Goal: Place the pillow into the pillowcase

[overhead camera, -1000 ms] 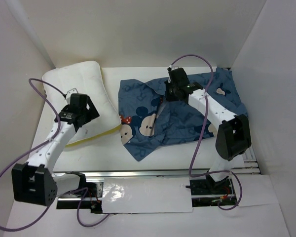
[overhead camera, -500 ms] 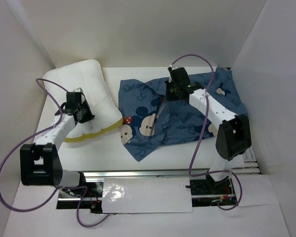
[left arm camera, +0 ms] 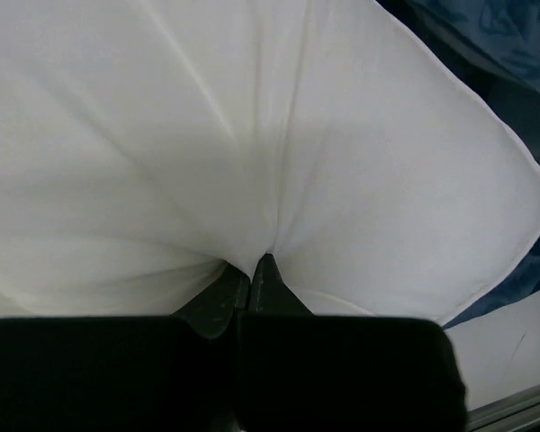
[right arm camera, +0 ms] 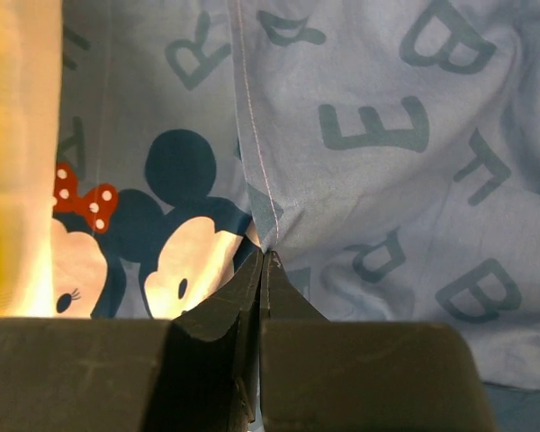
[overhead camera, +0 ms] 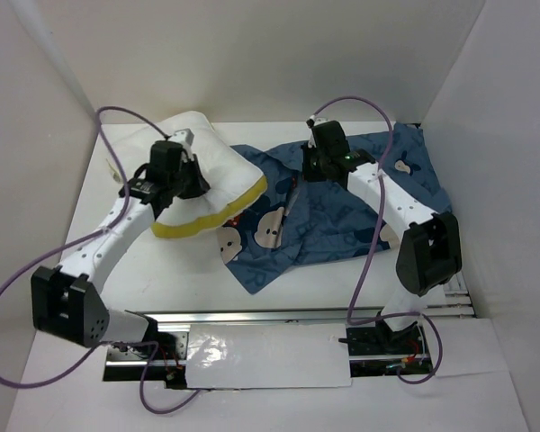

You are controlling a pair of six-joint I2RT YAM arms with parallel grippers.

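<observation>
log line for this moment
left end effector: shut on soft white pillow | right end effector: shut on blue letter-print pillowcase | pillow not inserted

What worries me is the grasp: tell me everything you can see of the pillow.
The pillow is a soft, plump white cushion with a yellow band along its near edge. The left end effector is shut on a pinch of its cover, and creases fan out from that pinch. It is tilted at the far left of the table, its right corner overlapping the pillowcase. Whether its far side rests on the table cannot be told.
</observation>
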